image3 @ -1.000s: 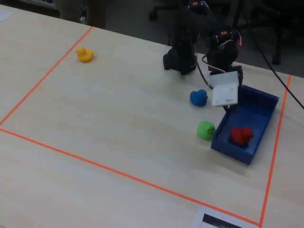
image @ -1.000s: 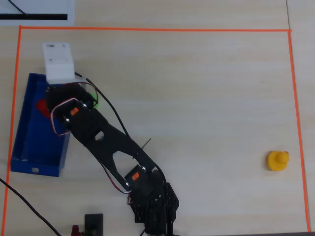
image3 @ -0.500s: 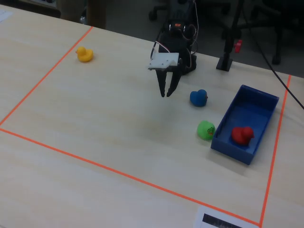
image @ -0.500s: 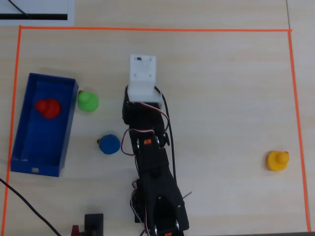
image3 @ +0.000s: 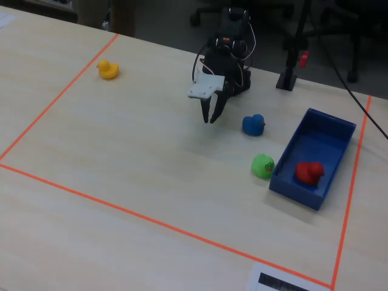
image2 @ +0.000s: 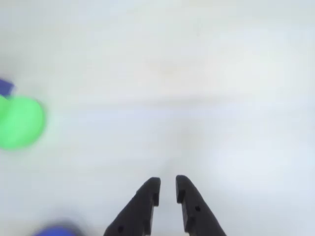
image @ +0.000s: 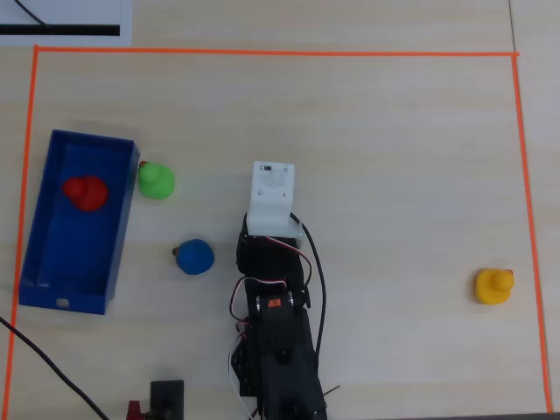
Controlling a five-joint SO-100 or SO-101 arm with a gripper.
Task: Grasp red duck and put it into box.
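The red duck [image: 86, 192] lies inside the deep-blue box [image: 122, 223] at the left of the overhead view, toward the box's far end. In the fixed view the duck [image3: 309, 172] sits in the box [image3: 296, 187] at the right. My gripper [image2: 168, 189] hangs over bare table near the arm's base, well away from the box. Its jaws stand a narrow gap apart with nothing between them. In the fixed view the gripper [image3: 210, 118] points down, above the table. In the overhead view the white wrist mount [image: 273, 188] hides the fingers.
A green duck [image: 157, 180] sits just outside the box's right wall. A blue duck [image: 194, 256] lies between box and arm. A yellow duck [image: 493, 285] is far right. Orange tape [image: 262, 52] frames the work area. Cables and a small stand [image: 166, 398] lie by the base.
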